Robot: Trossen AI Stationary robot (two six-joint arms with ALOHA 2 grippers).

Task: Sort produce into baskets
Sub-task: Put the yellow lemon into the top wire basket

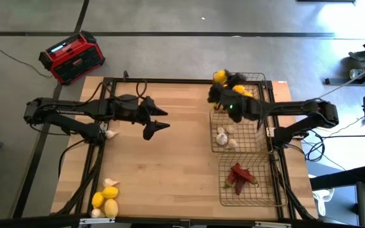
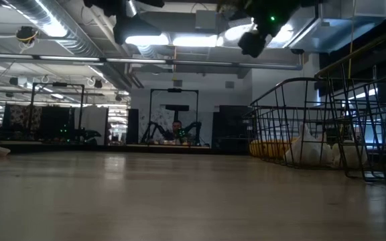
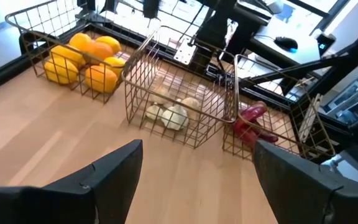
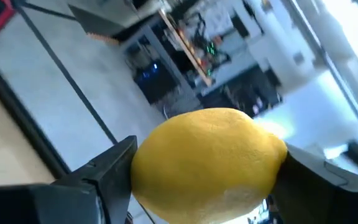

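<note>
The right arm [image 1: 284,111] is covering part of the far basket [image 1: 258,79], hiding most of its lemons [image 1: 241,90]. The right gripper [image 1: 219,81] is blurring above that basket. The held lemon [image 4: 207,165] is being cut off by the picture's lower edge.
</note>
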